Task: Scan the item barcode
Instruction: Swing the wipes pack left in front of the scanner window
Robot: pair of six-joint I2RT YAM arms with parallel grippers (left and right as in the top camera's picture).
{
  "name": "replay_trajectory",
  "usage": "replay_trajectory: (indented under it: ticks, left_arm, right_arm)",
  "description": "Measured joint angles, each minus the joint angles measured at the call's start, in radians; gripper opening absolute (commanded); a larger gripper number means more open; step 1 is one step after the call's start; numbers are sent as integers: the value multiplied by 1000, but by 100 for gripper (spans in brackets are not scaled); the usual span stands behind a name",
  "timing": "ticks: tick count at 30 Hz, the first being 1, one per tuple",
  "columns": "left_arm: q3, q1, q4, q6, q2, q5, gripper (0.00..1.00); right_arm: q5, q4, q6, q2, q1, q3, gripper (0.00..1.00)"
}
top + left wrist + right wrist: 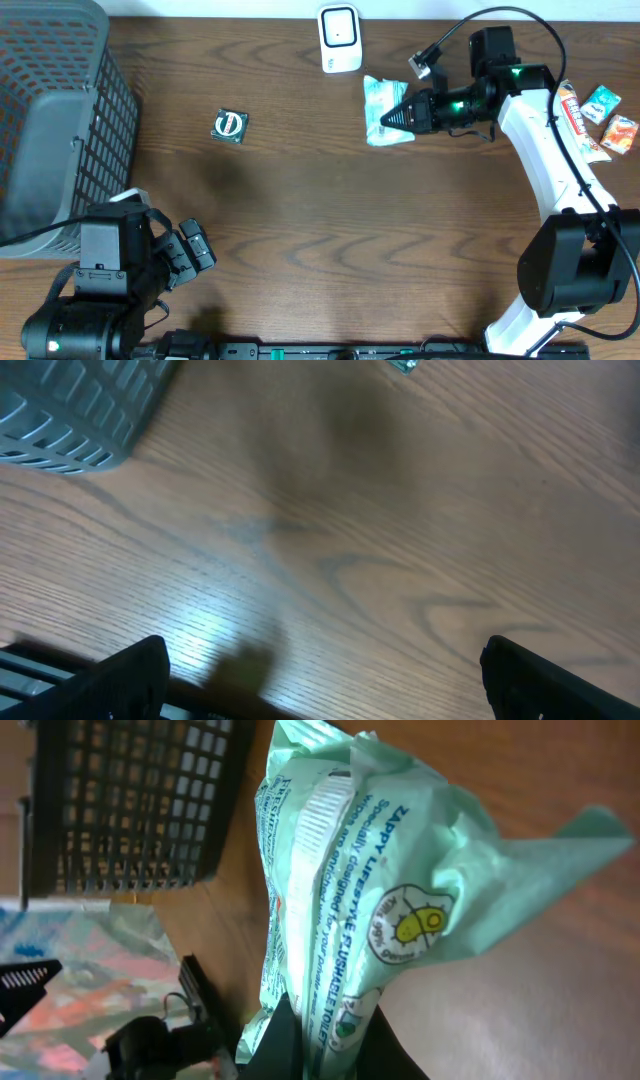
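Packet [381, 98] in right fingers [399, 117], near table's [300, 200] far edge.

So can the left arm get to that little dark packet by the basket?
Probably yes. The left gripper is open and empty, and only bare table lies between it and the packet. The basket stands off to the side.
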Motion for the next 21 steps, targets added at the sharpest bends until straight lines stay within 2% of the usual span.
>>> replay_trajectory:
  ticks: [8, 21]
  left_arm:
    - [0, 0, 0, 0, 0, 0, 98]
    - [0, 0, 0, 0, 0, 0, 98]
  right_arm:
    - [-37, 115, -28, 0, 22, -1, 1]
    - [6, 149, -20, 0, 137, -1, 1]
